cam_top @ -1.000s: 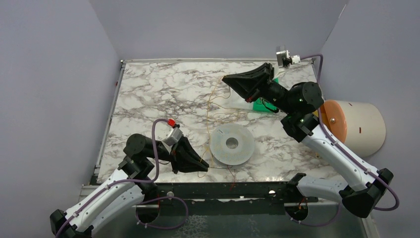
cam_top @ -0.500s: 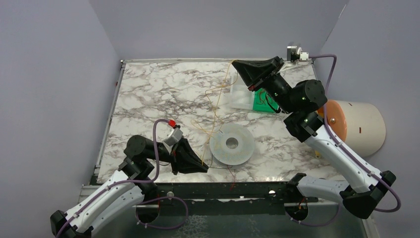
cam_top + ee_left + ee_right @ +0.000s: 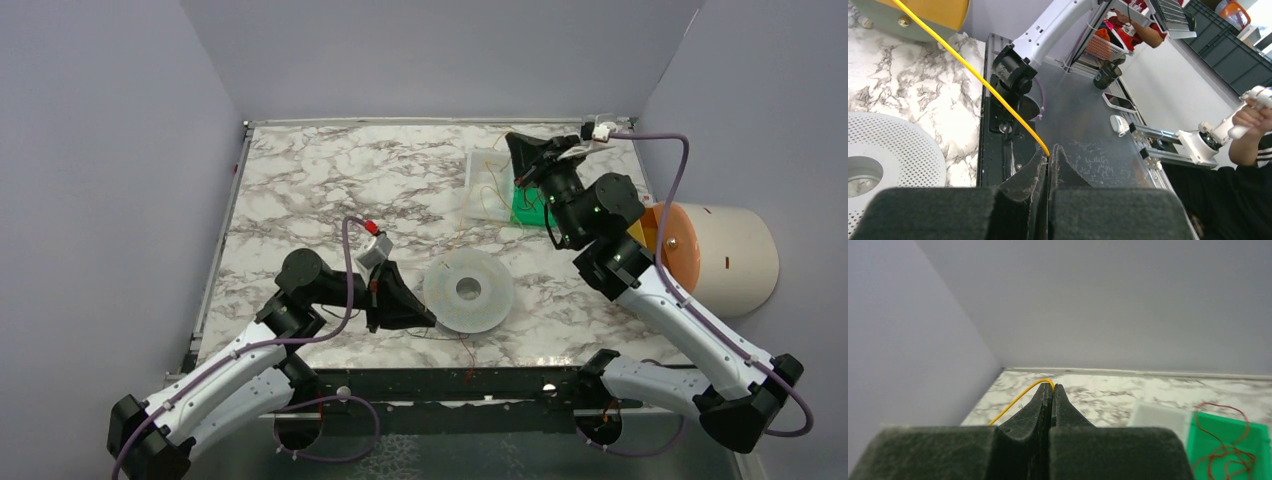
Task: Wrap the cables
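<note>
Yellow cable is crossing the left wrist view on a slant, coming down from the upper left corner into the left gripper. That gripper's black fingers are pressing fully together and pinching the cable's end right at their tips. To their left, the perforated white spool is lying flat on the marble table.

Moving to the right wrist view, the right gripper is likewise standing completely closed, with the yellow cable arching out leftward from between its tips. Lower right, a reddish-brown cable is lying coiled in a green tray, and a translucent white box is sitting just beside that tray.

Seen from the top external camera, the left gripper is reaching in well above the table near the front edge, its tips just beside the spool's left rim. The right gripper is hanging raised over the far right corner, above the white box and green tray. Faint yellow loops are draping over the box; between the two grippers the strand is too fine to trace.
</note>
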Motion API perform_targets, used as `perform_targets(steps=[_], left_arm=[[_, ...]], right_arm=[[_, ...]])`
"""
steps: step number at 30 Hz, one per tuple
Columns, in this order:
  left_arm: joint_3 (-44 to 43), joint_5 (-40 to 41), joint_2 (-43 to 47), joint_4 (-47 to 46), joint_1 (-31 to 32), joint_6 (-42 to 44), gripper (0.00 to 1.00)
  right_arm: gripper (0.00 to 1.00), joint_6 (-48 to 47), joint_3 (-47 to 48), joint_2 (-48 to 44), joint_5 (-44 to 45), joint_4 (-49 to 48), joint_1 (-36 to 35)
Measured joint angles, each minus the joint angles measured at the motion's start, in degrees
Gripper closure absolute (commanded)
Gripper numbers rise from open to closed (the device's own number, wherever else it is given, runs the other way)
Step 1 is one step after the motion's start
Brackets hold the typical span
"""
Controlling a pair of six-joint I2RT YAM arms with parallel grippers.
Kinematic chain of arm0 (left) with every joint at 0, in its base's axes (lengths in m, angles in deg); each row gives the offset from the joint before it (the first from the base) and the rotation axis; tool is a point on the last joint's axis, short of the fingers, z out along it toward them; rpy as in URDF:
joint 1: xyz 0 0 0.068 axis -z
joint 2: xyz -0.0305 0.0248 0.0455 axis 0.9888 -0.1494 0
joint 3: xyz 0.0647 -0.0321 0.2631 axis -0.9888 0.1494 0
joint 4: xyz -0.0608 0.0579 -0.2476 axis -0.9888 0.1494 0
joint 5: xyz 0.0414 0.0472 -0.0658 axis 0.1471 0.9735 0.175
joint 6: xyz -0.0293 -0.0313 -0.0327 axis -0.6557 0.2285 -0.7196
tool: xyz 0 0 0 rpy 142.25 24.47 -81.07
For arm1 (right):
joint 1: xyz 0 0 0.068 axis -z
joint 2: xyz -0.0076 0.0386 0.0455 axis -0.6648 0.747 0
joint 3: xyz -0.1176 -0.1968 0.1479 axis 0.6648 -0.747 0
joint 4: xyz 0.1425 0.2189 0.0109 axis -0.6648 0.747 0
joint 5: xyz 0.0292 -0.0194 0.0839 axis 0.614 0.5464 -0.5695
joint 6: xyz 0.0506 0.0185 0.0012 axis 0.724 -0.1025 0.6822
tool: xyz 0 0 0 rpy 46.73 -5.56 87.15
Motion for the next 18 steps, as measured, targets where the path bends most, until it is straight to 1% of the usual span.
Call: perform_targets(steps=[4,9,14,16,18], left_arm=[[-2.6,0.7,-4.7,0.6,0.0,0.2,1.00],[-6.1,0.8,-10.4,0.9,0.0,0.2,1.00],[-8.7,0.7,-15.6,0.9,0.4,-0.1,1.00],[-9.4,0.7,-17.3,0.9,0.8,-0.3,1.00],[-9.9,0.7,-18.8,1.0,1.0,-0.7,1.00]], right_arm=[[0.99,-2.8,-2.4,-0.6,9.1,2.2,0.0],[0.99,-5.3,-9.1,-1.8,19.9,3.9,0.0],[0.98,-6.2,-14.0,-1.6,27.3,7.6,0.0],[0.91,-5.3,-14.7,-1.6,28.8,9.6,0.0],[0.75,-3.7,-14.8,-1.7,28.9,11.6,0.0]])
